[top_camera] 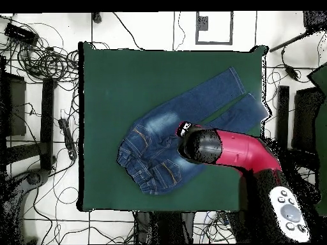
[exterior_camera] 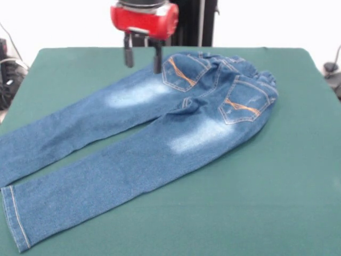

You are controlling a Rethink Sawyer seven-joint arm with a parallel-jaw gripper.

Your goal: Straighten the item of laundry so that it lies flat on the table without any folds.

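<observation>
A small pair of medium-blue denim jeans (exterior_camera: 160,125) with faded whitish patches lies back-side up on the large table (exterior_camera: 277,176) covered in dark green felt-like cloth. The two back pockets, stitched in orange, face upward near the gathered waistband, which sits toward the far right part of the table in the front view. Both legs run away from it toward the near left; the pale-stitched hem of the nearer leg stops short of the table's left edge (the other leg's end runs out of the front view). The legs lie side by side and close together, spreading a little toward the hems, and the seat area looks slightly bunched and rumpled around the pockets.

The red and black arm's gripper (exterior_camera: 143,57) hangs well above the jeans, over the upper legs. Its two dark fingers (exterior_camera: 128,55) stand apart with a clear gap between them and nothing held. In the overhead view the red arm covers part of one jeans leg.
</observation>
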